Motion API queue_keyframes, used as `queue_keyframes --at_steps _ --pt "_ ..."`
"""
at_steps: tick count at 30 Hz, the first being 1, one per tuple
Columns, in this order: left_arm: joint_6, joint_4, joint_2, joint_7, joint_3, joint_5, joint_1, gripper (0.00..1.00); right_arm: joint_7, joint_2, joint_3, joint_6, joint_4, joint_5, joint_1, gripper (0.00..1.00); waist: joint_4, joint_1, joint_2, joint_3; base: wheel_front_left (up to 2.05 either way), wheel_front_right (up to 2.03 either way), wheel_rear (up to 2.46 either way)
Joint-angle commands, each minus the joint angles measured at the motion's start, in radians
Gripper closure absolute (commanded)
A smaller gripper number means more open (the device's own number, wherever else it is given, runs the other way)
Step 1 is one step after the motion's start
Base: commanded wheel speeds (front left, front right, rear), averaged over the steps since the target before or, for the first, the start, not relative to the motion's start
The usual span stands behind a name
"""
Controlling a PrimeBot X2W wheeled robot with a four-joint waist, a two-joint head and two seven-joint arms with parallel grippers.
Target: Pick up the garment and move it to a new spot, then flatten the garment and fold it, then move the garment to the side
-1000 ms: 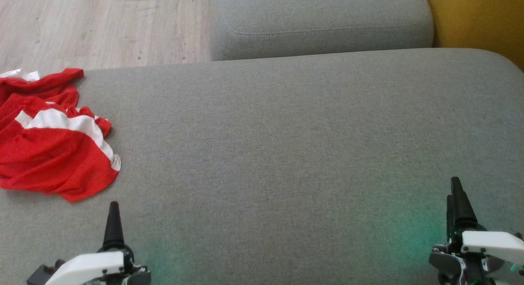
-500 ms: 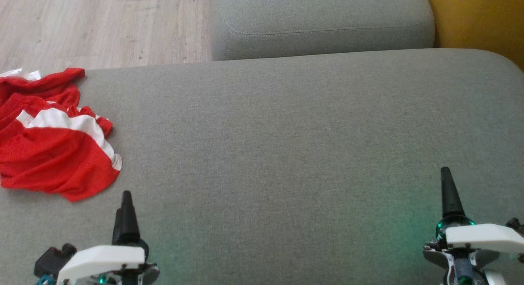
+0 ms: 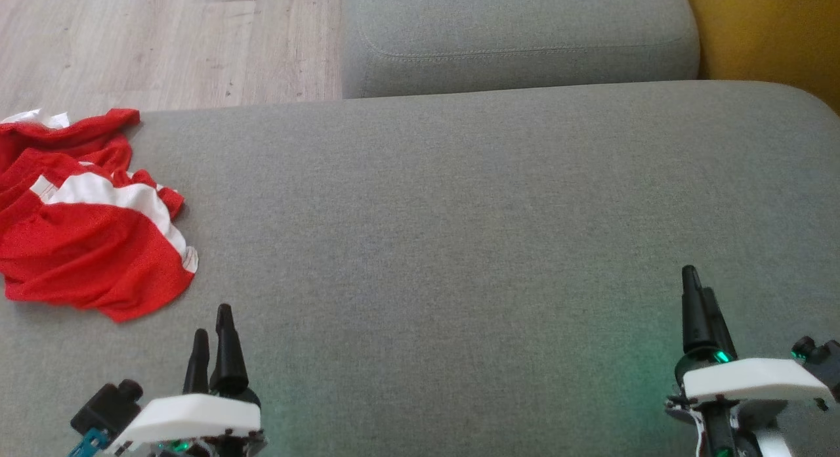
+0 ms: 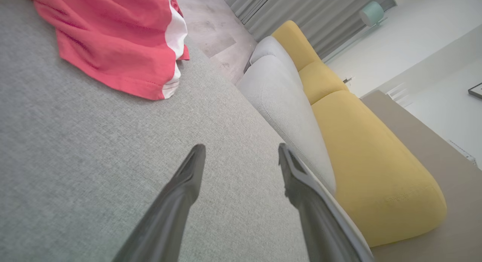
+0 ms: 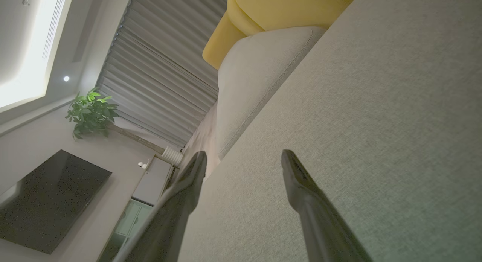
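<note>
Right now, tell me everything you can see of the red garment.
The garment is red mesh-looking fabric with a broad white stripe and a stitched hem. It lies crumpled in loose folds, not flattened, at the left end of the grey cushion, partly cut off by the head view's left edge. Only the cushion touches it; the open left hand is short of it.

Garment [image 3: 92,253] lies left on the cushion [image 3: 459,214] (floor [image 3: 131,43] behind it).

grey sofa [image 3: 459,214], yellow cushions [image 4: 376,160], pale wood floor [image 3: 131,43], grey curtains [image 5: 158,73], a leafy plant [image 5: 90,113], a dark screen [image 5: 49,201]
</note>
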Motion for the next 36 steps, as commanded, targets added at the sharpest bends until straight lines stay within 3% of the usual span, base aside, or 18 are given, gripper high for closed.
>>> queue_keyframes --at_steps 1,36 --pt "0.005 -0.037 0.006 -0.018 0.004 0.047 -0.013 0.0 -0.02 -0.007 0.019 0.0 -0.042 -0.045 -0.016 0.0 0.001 0.0 0.0 -0.001 0.0 0.0 0.0" --pt "0.074 -0.006 0.012 -0.119 -0.061 0.472 0.011 0.0 -0.121 -0.01 0.124 -0.001 -0.047 -0.516 -0.012 0.0 0.012 0.0 0.0 -0.01 0.0 0.0 0.0"
